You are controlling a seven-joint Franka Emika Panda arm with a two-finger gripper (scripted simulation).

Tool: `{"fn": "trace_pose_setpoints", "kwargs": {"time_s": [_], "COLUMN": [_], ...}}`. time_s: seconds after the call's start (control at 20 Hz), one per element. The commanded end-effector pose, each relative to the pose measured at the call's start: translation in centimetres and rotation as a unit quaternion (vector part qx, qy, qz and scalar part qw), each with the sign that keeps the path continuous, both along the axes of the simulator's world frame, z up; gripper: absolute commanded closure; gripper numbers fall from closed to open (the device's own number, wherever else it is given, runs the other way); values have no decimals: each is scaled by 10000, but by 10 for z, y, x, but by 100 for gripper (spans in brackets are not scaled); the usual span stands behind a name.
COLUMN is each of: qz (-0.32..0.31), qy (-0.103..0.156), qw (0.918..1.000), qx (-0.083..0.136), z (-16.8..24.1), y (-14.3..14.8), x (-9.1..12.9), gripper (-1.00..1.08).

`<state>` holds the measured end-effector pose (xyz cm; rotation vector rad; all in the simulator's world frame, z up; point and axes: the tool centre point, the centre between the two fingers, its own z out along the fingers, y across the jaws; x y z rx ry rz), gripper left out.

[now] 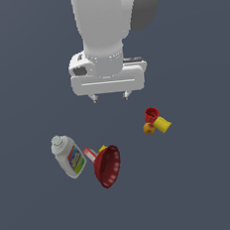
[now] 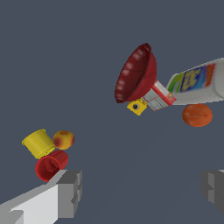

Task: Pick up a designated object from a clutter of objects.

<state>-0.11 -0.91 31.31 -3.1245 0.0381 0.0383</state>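
Observation:
The small yellow cup (image 1: 163, 125) lies on its side on the dark floor at the exterior view's right, touching the small red cup (image 1: 151, 114) and the tiny orange-yellow ball (image 1: 148, 128). In the wrist view the yellow cup (image 2: 38, 143) sits beside the ball (image 2: 63, 139) and the red cup (image 2: 50, 165), close to one grey finger (image 2: 68, 192). My gripper (image 1: 110, 96) hangs open and empty above the floor, up and to the left of the yellow cup. In the wrist view the gripper (image 2: 142, 189) shows both fingers wide apart.
A large dark red bowl (image 1: 108, 166) lies tipped on its side, with a white bottle with a colourful label (image 1: 69, 156) and a small red-white box (image 1: 89, 154) beside it. The wrist view also shows a small yellow block (image 2: 137, 106) and an orange ball (image 2: 197, 115) by the bottle.

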Motion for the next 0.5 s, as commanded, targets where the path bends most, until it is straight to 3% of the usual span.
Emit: {"fn": "trace_pose_setpoints", "kwargs": {"time_s": [0.0, 0.45], "qz": [0, 416], "qy": [0, -53], "qw": [10000, 9991], "qx": [0, -63], "z": [0, 3], "y": [0, 20], "x": [0, 0], "gripper": [-92, -92]}}
